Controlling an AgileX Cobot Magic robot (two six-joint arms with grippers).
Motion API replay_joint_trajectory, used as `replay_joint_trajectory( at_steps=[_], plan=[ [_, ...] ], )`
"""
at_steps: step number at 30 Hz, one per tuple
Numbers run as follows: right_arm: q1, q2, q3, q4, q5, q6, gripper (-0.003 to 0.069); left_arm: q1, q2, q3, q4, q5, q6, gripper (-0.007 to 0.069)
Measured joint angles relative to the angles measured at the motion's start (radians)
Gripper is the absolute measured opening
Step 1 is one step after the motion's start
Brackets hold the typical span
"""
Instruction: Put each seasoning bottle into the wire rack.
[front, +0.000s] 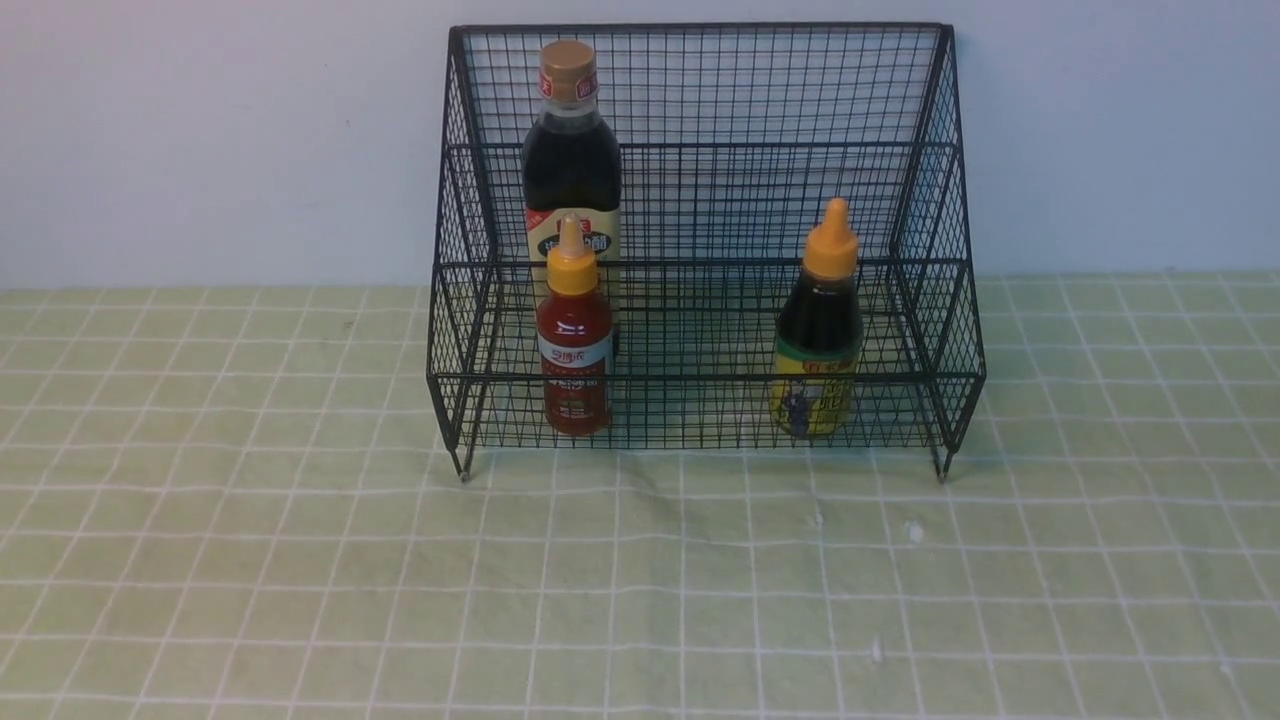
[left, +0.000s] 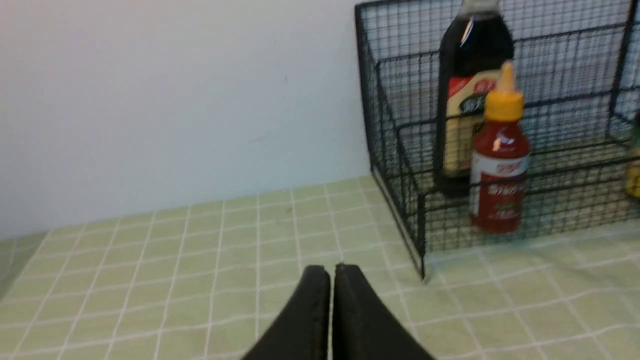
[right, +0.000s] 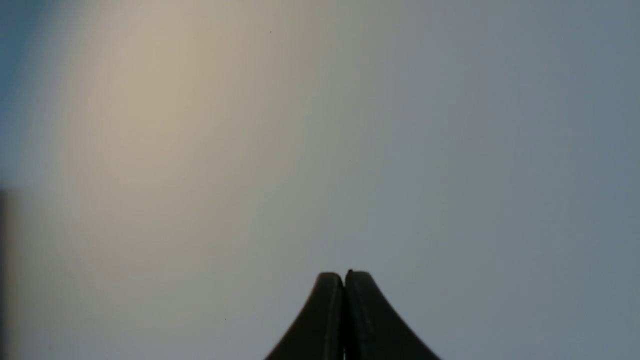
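The black wire rack (front: 930, 150) stands at the back of the table against the wall. A tall dark bottle (front: 571, 165) with a gold cap stands upright on the rack's floor at the left. In front of it, on the same floor, stands the small red bottle (front: 574, 345) with an orange nozzle. A squat dark bottle (front: 817, 335) with a yellow label stands on the rack's floor at the right. My left gripper (left: 332, 268) is shut and empty over the cloth, left of the rack (left: 395, 165), with the red bottle (left: 500, 165) and the tall bottle (left: 472, 50) in sight. My right gripper (right: 344, 274) is shut, facing only a blank wall.
A pale green checked cloth (front: 640, 590) covers the table in front of the rack. A plain light wall (front: 200, 130) rises behind. Neither arm shows in the front view.
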Motion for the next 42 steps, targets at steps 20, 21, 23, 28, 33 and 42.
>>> replay_joint_trajectory(
  at_steps=[20, 21, 23, 28, 33, 42],
  plan=[
    [0.0, 0.0, 0.0, 0.0, -0.005, 0.0, -0.0015, 0.018, -0.079, 0.283, 0.007, -0.044, -0.014, -0.0006],
    [0.0, 0.0, 0.0, 0.0, -0.005, 0.0, -0.0015, 0.018, -0.079, 0.283, 0.007, -0.044, -0.014, -0.0006],
    [0.0, 0.0, 0.0, 0.0, -0.005, 0.0, -0.0015, 0.018, -0.079, 0.283, 0.007, -0.044, -0.015, -0.0006],
    [0.0, 0.0, 0.0, 0.0, -0.005, 0.0, -0.0015, 0.018, -0.079, 0.283, 0.007, -0.044, -0.015, -0.0006],
    [0.0, 0.0, 0.0, 0.0, -0.005, 0.0, -0.0015, 0.018, -0.079, 0.283, 0.007, -0.044, -0.015, -0.0006],
    [0.0, 0.0, 0.0, 0.001, -0.006, 0.0, -0.0015, 0.018, -0.079, 0.283, 0.007, -0.044, -0.015, -0.0006]
  ],
)
